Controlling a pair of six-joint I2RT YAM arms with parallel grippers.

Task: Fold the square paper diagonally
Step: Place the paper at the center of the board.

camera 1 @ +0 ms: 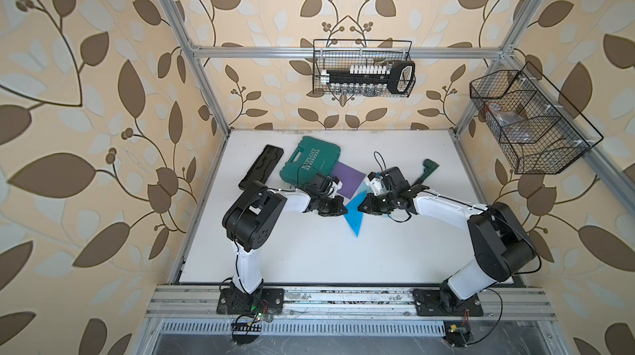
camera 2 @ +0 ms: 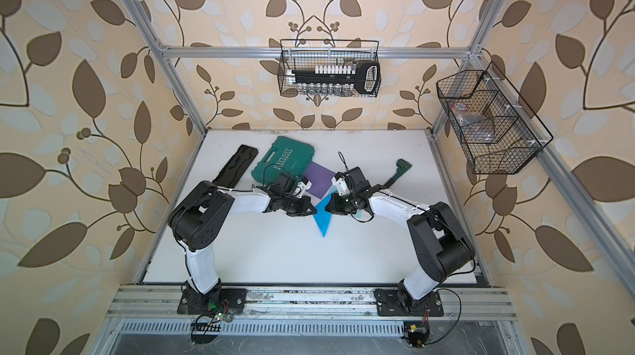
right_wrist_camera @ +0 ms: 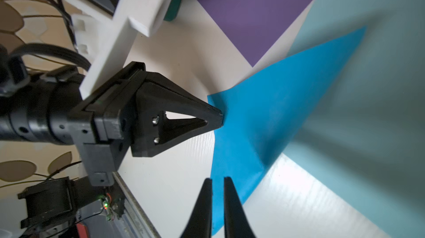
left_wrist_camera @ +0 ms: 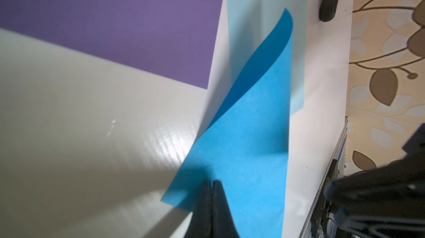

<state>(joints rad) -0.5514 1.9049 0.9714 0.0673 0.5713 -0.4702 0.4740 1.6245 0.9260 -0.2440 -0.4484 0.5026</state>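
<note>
Left wrist view gives me the best look at the blue paper (left_wrist_camera: 241, 156): it lies on the white counter (left_wrist_camera: 80, 121) with one flap curled up off the surface, so the diagonal fold is only partly formed. In both top views the blue paper (camera 1: 355, 216) (camera 2: 323, 221) sits mid-counter, squarely between my two arms, tapering to a point that aims toward the near edge.

My left end effector (left_wrist_camera: 212, 182) is fully closed, tips resting on the paper close to its left corner. I cannot tell whether a layer is pinched between them or only pressed down. From the right wrist view, the left end effector (right_wrist_camera: 220, 118) meets the sheet just inside that corner.

My right end effector (right_wrist_camera: 216, 179) is over the paper's right side, its fingers (right_wrist_camera: 232, 202) drawn almost together with only a thin slit left. I cannot tell that anything is gripped there. In a top view the two end effectors (camera 1: 345, 212) (camera 1: 359, 208) face each other, tips close but apart.

Farther out, a pale blue sheet (left_wrist_camera: 264, 6) lies under the raised flap, and a purple sheet (camera 1: 348, 178) lies flat just beyond the paper on the far side. A green tool case (camera 1: 309, 161) touches the purple sheet's far-left edge, with a black tray (camera 1: 261, 171) left of it. A dark green tool (camera 1: 429, 166) lies far right. Two wire baskets (camera 1: 364, 68) (camera 1: 529, 123) hang on the frame.
</note>
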